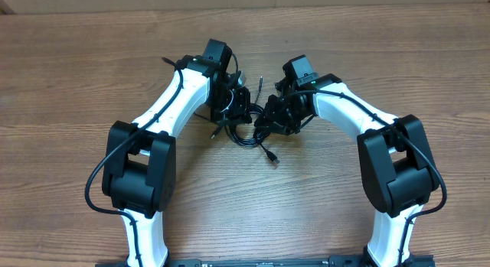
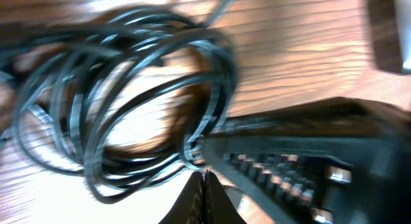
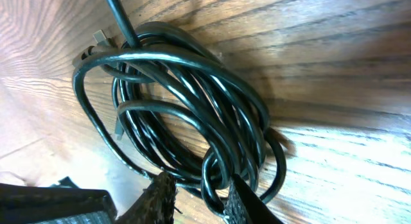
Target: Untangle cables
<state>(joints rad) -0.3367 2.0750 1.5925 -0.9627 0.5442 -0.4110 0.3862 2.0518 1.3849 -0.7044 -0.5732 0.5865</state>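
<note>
The cables (image 1: 246, 129) are a tangled bunch of thin black cords on the wooden table, lying between the two arms. My left gripper (image 1: 236, 106) is at the bunch's left side and my right gripper (image 1: 268, 118) at its right side. In the left wrist view the left gripper (image 2: 204, 174) is shut, tips pressed together right at the edge of the coil (image 2: 128, 89); no strand shows between them. In the right wrist view the right gripper (image 3: 199, 177) stands open, with a small loop of the cables (image 3: 192, 102) between its fingers (image 3: 241, 201).
One plug end (image 1: 271, 156) trails from the bunch toward the table's front, and another thin end (image 1: 260, 83) sticks up toward the back. The right arm's dark gripper body (image 2: 302, 166) fills the right of the left wrist view. Bare wooden table (image 1: 76, 68) surrounds the arms.
</note>
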